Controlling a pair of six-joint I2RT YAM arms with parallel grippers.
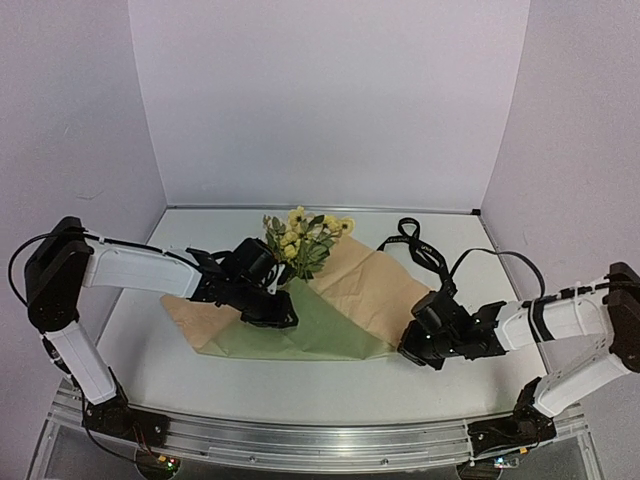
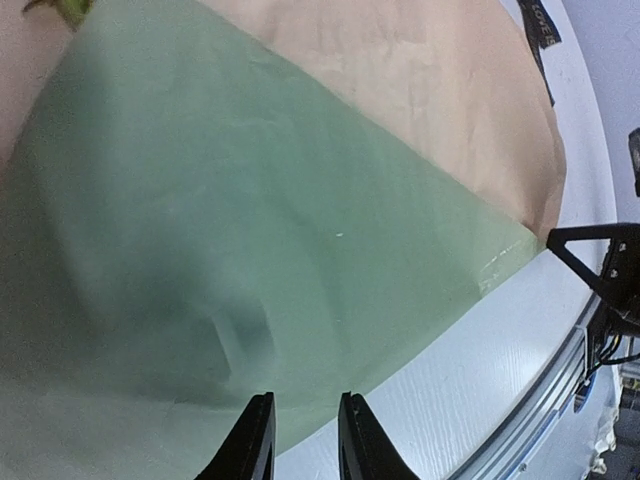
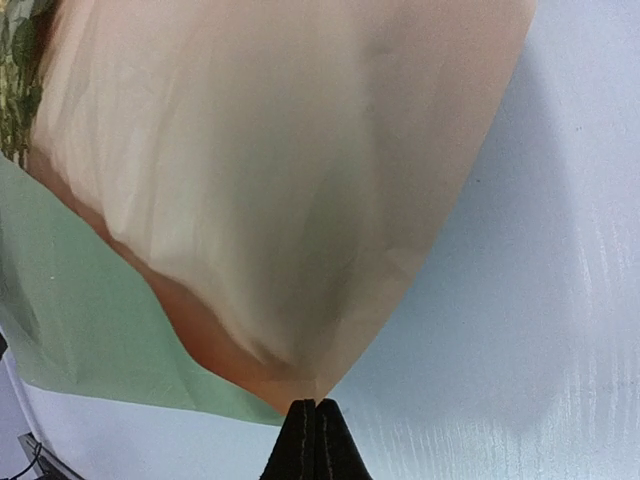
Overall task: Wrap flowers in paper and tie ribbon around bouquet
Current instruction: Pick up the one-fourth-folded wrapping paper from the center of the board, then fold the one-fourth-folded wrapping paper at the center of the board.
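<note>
white table (image 1: 300, 388) under pale lilac walls (image 1: 330, 100), right hand (image 3: 316, 408) pinching the paper (image 3: 300, 200), left hand (image 2: 305, 398) narrowly parted.

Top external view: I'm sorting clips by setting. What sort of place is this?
Probably a robot test booth, not a florist's: plain pale walls box in a white table, and two robot arms stand on a metal rail at its near edge.

Table (image 1: 300, 385) lies open before the paper (image 1: 330, 325); ribbon (image 1: 412, 243) loops clutter behind.
</note>
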